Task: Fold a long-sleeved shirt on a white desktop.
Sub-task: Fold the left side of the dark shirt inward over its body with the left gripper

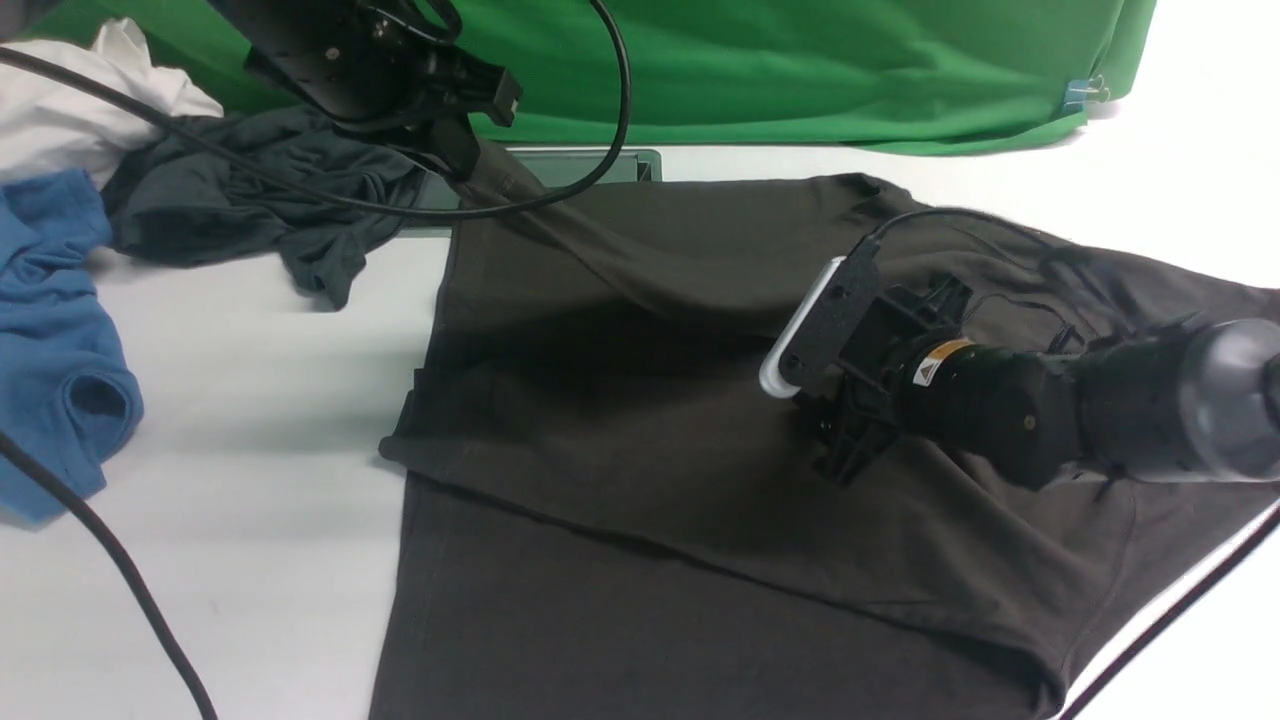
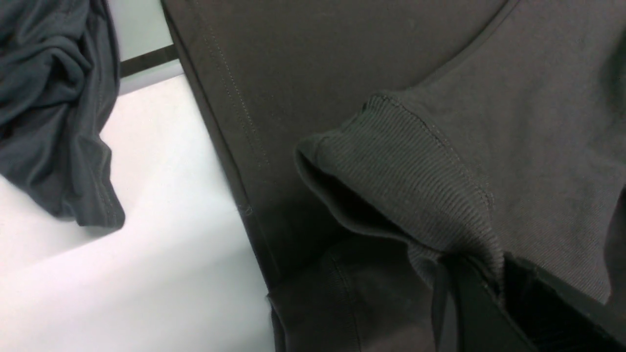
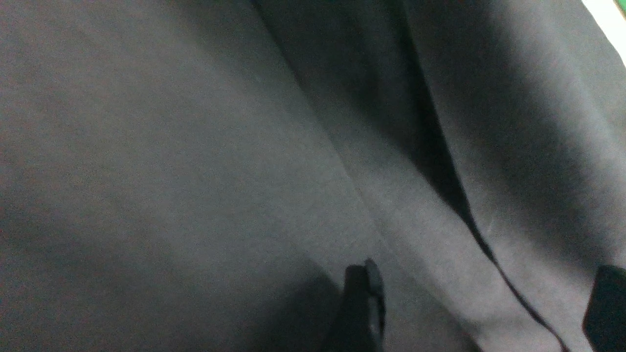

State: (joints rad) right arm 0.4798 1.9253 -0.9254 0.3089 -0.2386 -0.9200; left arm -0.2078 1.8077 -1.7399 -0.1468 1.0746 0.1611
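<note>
Long-sleeved shirt (image 1: pixel 700 470) lies flat on white desk (image 1: pixel 230 450), centre to right in front view, one layer laid across the body, near end cut off by frame.

Left to right:
- Blue shirt (image 1: pixel 50 340) sits at far left edge, with white cloth (image 1: pixel 70 100) behind it.
- Grey-teal garment (image 1: pixel 250 200) is bunched next, just beside the dark shirt's far left corner; cannot tell if touching.
- Left claw (image 1: pixel 462 160) is raised over that corner, pressed together on ribbed cuff (image 2: pixel 406 166) of the long-sleeved shirt. Sleeve slants from it down to the body.
- Grey hatch (image 1: pixel 590 165) is behind, partly covered.
- Right claw (image 3: pixel 484 313) is low over shirt body, right of centre. Jaws are spread wide with nothing between them, only flat cloth below.

Risks, my read:
- Cuff is gripped near its edge, so a fast pull may slip it out and the sleeve drops crooked.
- Black cable (image 1: pixel 627 100) loops off left arm and looks to cross the sleeve, so it could drag cloth.
- Grey-teal garment is close enough to get swept into the fold.
- Right claw closing here could pinch two layers and lift the body, wrecking the lay.

Counts: one long-sleeved shirt, three other cloths, two claws, one hatch, one green backdrop (image 1: pixel 800 70), one blue clip (image 1: pixel 1080 95).
</note>
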